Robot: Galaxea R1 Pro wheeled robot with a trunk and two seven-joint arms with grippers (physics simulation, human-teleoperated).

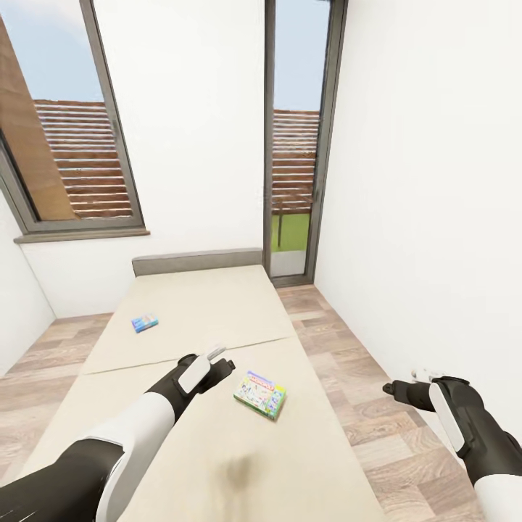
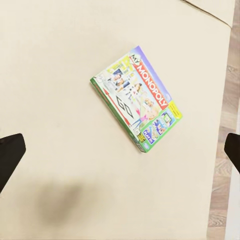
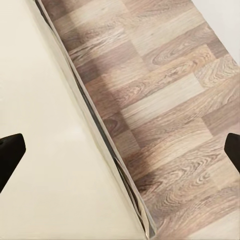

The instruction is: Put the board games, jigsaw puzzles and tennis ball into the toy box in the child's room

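Note:
Two board games lie on the beige bed (image 1: pixel 181 449). The green-edged MONOPOLY box (image 1: pixel 259 395) (image 2: pixel 136 97) rests flat near the bed's right side. A small blue box (image 1: pixel 145 322) lies farther up the mattress on the left. My left gripper (image 1: pixel 220 361) (image 2: pixel 120 152) hovers open above the bed, just left of the MONOPOLY box, with its dark fingertips (image 2: pixel 10 152) spread wide. My right gripper (image 1: pixel 393 389) (image 3: pixel 120 150) is open over the wood floor beside the bed, holding nothing. The toy box, table, jigsaw puzzles and tennis ball are out of view.
The bed's grey headboard (image 1: pixel 197 261) stands against a white wall between two tall windows (image 1: pixel 72 145). A strip of wood plank floor (image 1: pixel 362 362) (image 3: pixel 170 100) runs between the bed's right edge (image 3: pixel 100 130) and the white wall on the right.

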